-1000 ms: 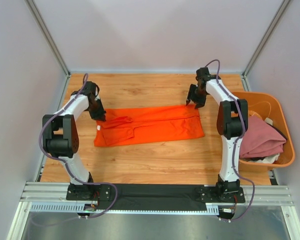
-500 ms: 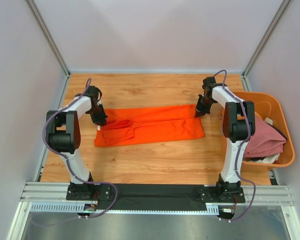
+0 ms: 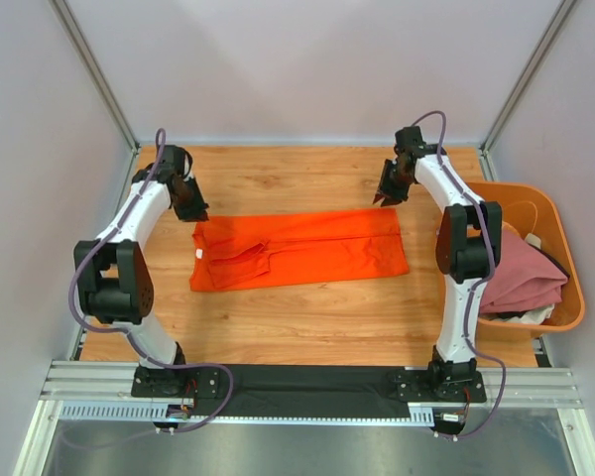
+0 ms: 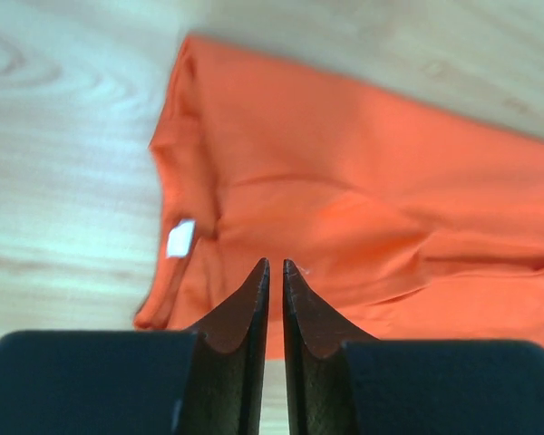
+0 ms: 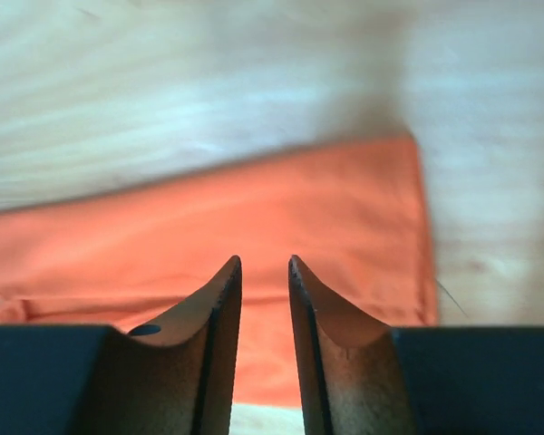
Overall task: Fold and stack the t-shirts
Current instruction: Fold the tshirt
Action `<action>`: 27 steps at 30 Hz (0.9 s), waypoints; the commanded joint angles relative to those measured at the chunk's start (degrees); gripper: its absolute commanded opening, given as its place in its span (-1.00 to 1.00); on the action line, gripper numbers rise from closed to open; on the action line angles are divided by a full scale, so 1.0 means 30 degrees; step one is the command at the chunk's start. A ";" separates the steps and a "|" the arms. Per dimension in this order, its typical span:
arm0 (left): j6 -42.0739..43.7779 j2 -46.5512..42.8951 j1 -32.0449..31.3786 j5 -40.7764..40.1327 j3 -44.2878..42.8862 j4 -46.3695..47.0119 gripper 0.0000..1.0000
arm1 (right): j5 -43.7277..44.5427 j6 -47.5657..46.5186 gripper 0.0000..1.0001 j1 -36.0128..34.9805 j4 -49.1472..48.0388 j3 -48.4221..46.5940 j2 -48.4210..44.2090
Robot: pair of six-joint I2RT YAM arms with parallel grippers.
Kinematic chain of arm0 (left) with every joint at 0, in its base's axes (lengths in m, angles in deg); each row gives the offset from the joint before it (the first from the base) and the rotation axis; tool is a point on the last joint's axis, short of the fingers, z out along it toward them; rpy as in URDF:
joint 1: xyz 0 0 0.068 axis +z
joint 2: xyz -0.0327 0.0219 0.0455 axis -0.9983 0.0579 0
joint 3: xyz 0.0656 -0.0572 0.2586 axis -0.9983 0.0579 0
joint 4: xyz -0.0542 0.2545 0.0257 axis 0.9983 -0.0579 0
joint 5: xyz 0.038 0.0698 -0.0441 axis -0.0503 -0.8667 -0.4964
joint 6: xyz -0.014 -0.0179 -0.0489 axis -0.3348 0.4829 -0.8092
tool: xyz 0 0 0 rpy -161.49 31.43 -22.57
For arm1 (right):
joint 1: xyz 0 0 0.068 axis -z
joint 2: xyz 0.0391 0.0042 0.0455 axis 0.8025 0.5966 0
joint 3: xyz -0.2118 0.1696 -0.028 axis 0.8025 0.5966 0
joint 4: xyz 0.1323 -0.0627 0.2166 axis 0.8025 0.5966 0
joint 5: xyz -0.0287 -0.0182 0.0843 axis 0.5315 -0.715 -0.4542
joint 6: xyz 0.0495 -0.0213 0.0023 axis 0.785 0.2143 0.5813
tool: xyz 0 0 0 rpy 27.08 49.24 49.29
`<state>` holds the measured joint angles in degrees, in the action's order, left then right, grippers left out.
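Left gripper point(image 3: 191, 209), jaws nearly closed and empty, above the far-left corner of the bright orange cloth t-shirt point(image 3: 302, 248), folded into a long strip on the wooden table point(image 3: 307, 317). Right gripper point(image 3: 386, 196), jaws slightly apart, empty, apparently clear of the far-right corner. Dusty pink t-shirt point(image 3: 516, 273) fills the rigid orange plastic tub point(image 3: 565, 263).

Orange t-shirt point(image 3: 297, 250) folded flat, tabletop

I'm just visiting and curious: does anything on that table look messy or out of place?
The orange t-shirt is folded long, but its left end is rumpled, with a white tag showing. A pink t-shirt lies bunched in the orange tub, unfolded.
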<state>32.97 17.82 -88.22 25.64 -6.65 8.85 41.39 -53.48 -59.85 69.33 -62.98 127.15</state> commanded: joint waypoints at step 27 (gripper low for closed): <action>0.1034 -0.3331 -0.0072 0.2772 0.1799 0.0866 -0.35 | -0.3315 -0.5041 0.57 -0.6033 -0.3158 -0.1293 -0.1562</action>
<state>36.93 15.17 -88.20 24.50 -9.23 8.06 41.15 -62.34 -70.28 67.59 -68.97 127.20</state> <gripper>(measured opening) 0.328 0.779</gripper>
